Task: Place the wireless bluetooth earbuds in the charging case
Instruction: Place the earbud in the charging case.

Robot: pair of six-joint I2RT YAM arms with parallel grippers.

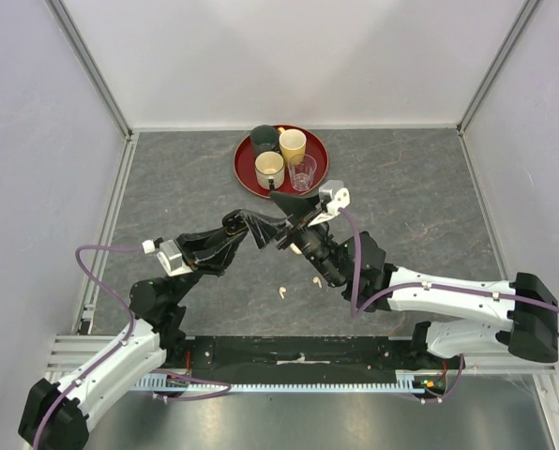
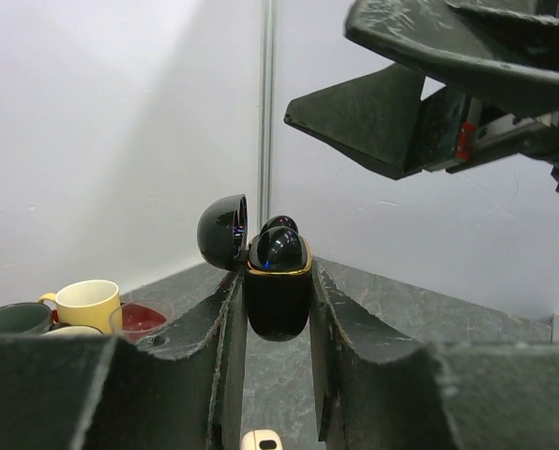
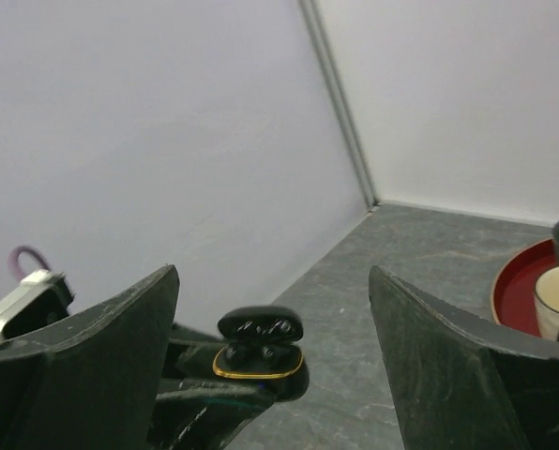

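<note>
The charging case (image 2: 278,305) is black with a gold rim, and my left gripper (image 2: 278,281) is shut on its body, holding it upright above the table. Its lid (image 2: 223,232) stands open. Two black earbuds (image 2: 279,246) sit side by side in the case (image 3: 259,366). My right gripper (image 3: 272,272) is open and holds nothing, hanging just above and beyond the case, its fingers (image 2: 373,117) showing in the left wrist view. Two cream-white earbuds (image 1: 281,292) (image 1: 317,280) lie on the table under the arms. From above, the grippers (image 1: 265,228) (image 1: 294,214) meet at mid-table.
A red tray (image 1: 247,176) at the back holds a yellow cup (image 1: 293,145), a cream cup (image 1: 269,169), a dark green cup (image 1: 264,137) and a clear glass (image 1: 303,172). White walls with metal rails enclose the grey table (image 1: 430,206).
</note>
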